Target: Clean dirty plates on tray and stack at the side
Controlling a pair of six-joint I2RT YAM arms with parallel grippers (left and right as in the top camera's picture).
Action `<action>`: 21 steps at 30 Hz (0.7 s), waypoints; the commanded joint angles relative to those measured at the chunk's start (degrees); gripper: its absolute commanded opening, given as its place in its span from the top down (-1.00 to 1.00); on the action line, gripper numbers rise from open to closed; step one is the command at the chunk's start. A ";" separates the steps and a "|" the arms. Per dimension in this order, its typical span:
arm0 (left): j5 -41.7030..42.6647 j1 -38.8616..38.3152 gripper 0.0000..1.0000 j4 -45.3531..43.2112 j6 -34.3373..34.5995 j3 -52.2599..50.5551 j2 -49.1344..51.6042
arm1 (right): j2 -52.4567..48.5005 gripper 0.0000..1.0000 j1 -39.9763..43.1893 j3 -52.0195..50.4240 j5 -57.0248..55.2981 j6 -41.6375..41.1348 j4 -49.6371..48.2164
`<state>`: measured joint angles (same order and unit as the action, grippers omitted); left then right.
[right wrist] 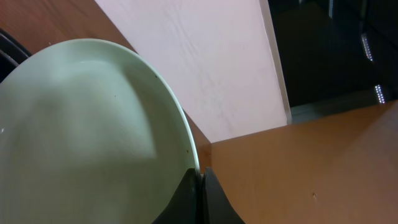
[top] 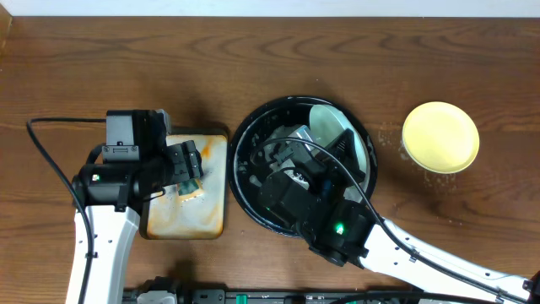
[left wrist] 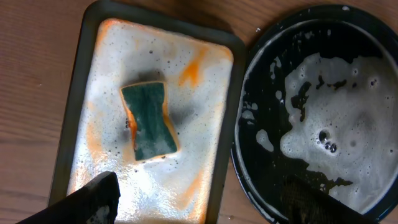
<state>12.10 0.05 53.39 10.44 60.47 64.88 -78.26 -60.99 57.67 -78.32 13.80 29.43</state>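
Note:
My right gripper [right wrist: 200,177] is shut on the rim of the whitish mint plate [right wrist: 93,137]. In the overhead view it [top: 336,149] holds the plate [top: 325,122] tilted up over the big round black tray [top: 245,190]. The tray holds white foam [left wrist: 336,130]. The pale yellow plate [top: 440,137] lies on the bare wood tabletop [top: 472,59] to the right of the tray. I cannot make out the light blue plate. My left gripper [left wrist: 199,208] is open and empty, above the rectangular tray; it also shows in the overhead view [top: 187,167].
A dark green sponge [left wrist: 148,121] lies on the rectangular orange-stained tray [left wrist: 93,81], just left of the black tray. The right arm [top: 422,257] crosses the table's front right. A black cable [top: 51,160] loops at the far left.

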 commanded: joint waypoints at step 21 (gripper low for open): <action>0.31 0.31 -0.67 0.11 -0.57 1.38 0.11 | 1.11 0.98 -0.42 0.50 2.54 -2.64 0.83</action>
<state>12.10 0.05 53.39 10.44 60.47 64.88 -78.26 -60.99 57.67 -77.30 13.43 29.80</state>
